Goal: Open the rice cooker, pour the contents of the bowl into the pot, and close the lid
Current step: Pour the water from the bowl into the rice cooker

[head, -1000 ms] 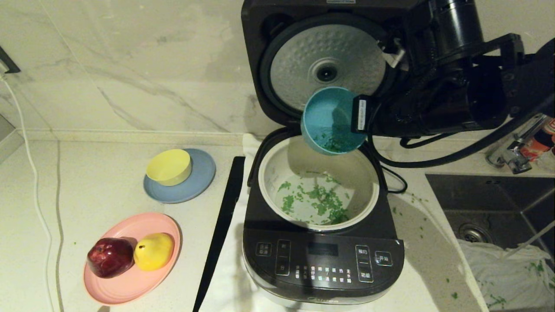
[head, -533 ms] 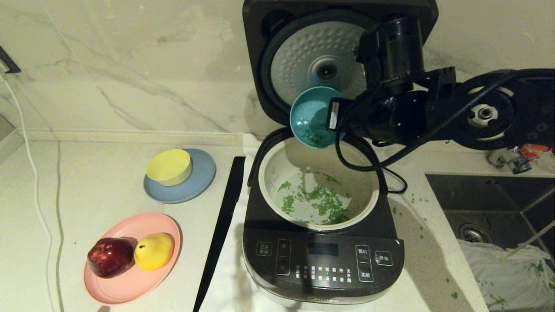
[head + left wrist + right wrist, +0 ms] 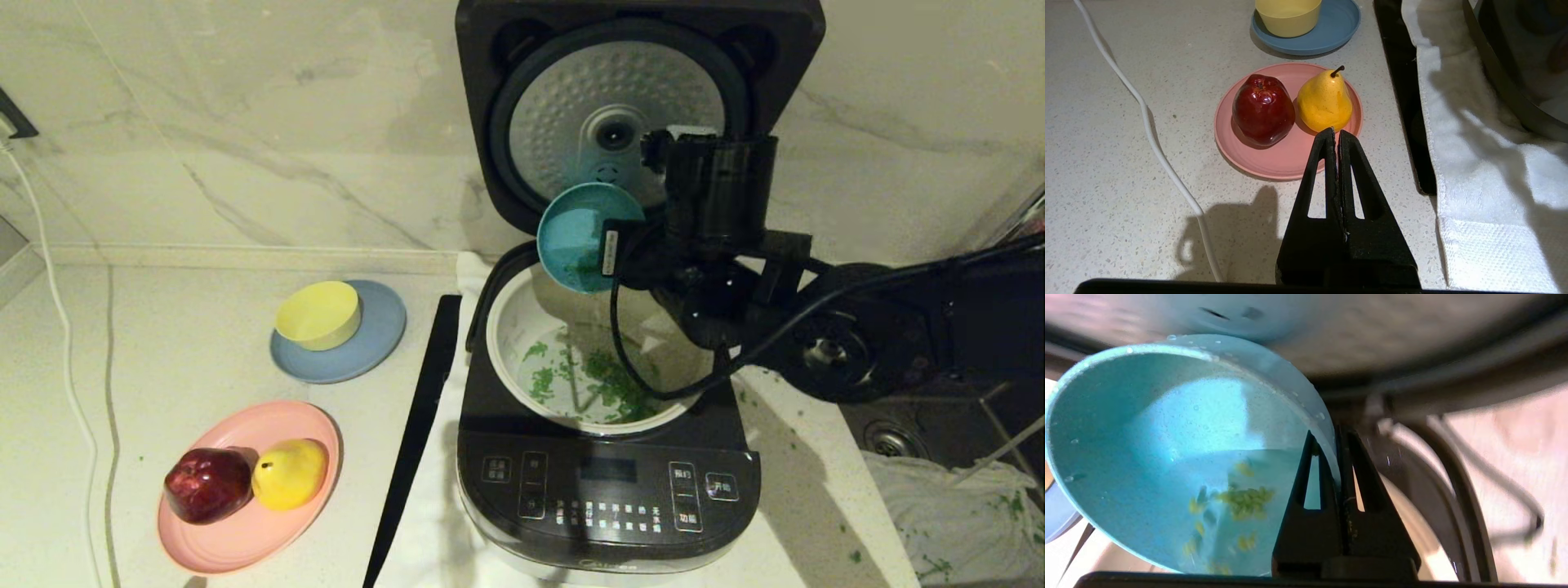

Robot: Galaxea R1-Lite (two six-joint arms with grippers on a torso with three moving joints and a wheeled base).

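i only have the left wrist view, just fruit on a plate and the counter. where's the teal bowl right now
Observer: The right gripper holds the bowl tipped on its side above the pot, in front of the raised lid.
Operator: is it empty yet
Observer: No. In the right wrist view a few green bits cling to the bowl's inner wall.
Operator: did any of it land in the pot
Observer: Yes, chopped greens lie scattered across the pot's bottom.
Operator: any mess outside
Observer: Some green specks lie on the counter between the rice cooker and the sink.
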